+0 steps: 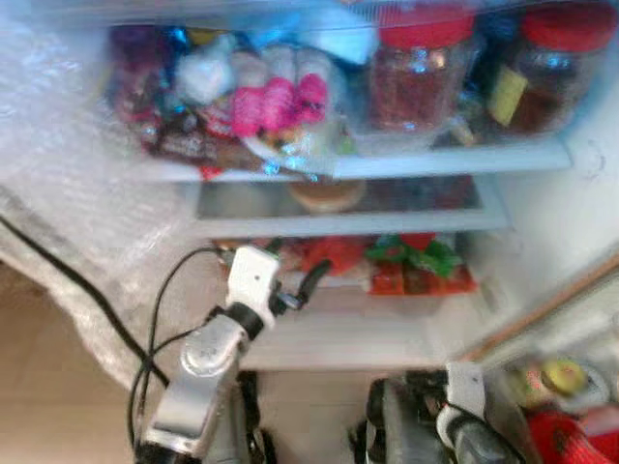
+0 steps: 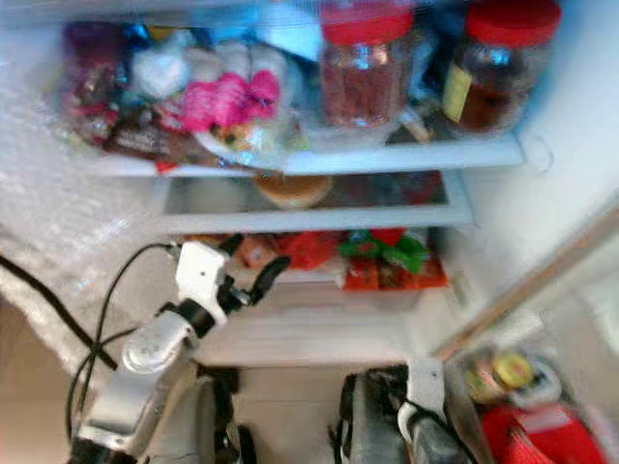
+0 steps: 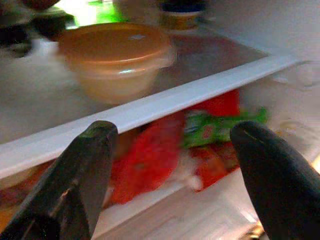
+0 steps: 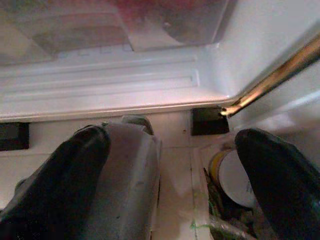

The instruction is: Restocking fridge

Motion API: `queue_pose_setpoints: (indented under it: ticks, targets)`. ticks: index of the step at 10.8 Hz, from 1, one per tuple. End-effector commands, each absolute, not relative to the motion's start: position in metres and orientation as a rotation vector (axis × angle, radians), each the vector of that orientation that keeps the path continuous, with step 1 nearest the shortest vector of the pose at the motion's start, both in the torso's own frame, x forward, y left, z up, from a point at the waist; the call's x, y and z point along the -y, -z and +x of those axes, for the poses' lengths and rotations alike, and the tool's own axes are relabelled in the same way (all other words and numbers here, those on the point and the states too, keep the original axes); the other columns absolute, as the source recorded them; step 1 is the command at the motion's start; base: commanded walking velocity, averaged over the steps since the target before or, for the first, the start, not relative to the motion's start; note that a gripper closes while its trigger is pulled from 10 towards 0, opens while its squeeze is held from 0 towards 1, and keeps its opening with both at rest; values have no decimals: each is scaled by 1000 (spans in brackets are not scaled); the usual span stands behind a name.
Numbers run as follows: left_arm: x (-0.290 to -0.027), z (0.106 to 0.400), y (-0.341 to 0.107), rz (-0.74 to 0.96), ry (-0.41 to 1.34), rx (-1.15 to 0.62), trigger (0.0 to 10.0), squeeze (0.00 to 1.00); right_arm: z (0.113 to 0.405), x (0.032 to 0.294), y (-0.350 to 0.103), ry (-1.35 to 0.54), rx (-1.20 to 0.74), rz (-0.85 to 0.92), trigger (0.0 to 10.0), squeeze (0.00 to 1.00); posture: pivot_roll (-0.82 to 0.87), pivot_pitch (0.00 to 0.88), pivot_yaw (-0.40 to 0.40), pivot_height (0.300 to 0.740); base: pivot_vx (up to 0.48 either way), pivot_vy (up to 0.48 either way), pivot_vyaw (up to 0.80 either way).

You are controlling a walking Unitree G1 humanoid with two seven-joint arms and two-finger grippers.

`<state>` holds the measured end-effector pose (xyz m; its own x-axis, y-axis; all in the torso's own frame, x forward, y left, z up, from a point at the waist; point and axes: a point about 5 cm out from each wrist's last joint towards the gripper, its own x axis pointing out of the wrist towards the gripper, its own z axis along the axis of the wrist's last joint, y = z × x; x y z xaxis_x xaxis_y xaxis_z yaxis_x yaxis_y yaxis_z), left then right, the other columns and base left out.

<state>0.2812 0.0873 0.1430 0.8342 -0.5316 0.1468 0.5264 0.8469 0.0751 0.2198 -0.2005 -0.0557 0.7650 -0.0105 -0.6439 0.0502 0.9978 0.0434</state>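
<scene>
**Open fridge, both end effectors empty**

On the far left, a sheet of bubble wrap [image 1: 68, 184] is hanging beside the fridge [image 1: 542, 203], with a black cable [image 1: 77, 290] trailing across it. Next to that, the left end effector [image 1: 295, 275] is reaching up to the front of the lower fridge compartment, its fingers [image 3: 75, 175] spread wide and holding nothing. It is sitting just below the white edge of the middle shelf [image 3: 165, 102], near the red packets [image 1: 334, 253] and the green and red packets [image 1: 421, 266] lying underneath. Between the fingers and those packets there is open room.

On the top shelf [image 1: 445, 159], wrapped pink and white sweets [image 1: 276, 101] are crowding the left and middle, and two red-lidded jars [image 1: 416, 72] are standing to the right.

The left wrist view is showing an orange lidded tub [image 3: 117, 60] sitting on the middle shelf close to its front edge; from the head it is appearing as a blurred shape.

At the lower right, the right end effector [image 4: 170, 170] is hanging low in front of the fridge's bottom sill, fingers wide apart and empty. Its wrist view is showing a white-lidded container [image 4: 232, 177] in a bag at the floor beside the fridge corner.
</scene>
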Motion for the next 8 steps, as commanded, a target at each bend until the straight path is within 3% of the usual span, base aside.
queue_pose_setpoints:
  ticks: [1, 6, 8]
  targets:
    - [-91, 280, -141, 64, 553, 162, 10000, 0, 170, 189, 87, 22, -920, 86, 10000, 0, -64, 230, 66, 606, -285, 0, 0]
    - [-90, 281, -140, 69, 557, 157, 10000, 0, 171, 189, 87, 16, -923, 91, 10000, 0, -64, 234, 68, 606, -283, 0, 0]
    - [-90, 283, -135, 102, 548, 128, 10000, 0, 171, 189, 87, 12, -926, 94, 10000, 0, -64, 236, 68, 606, 0, 0, 0]
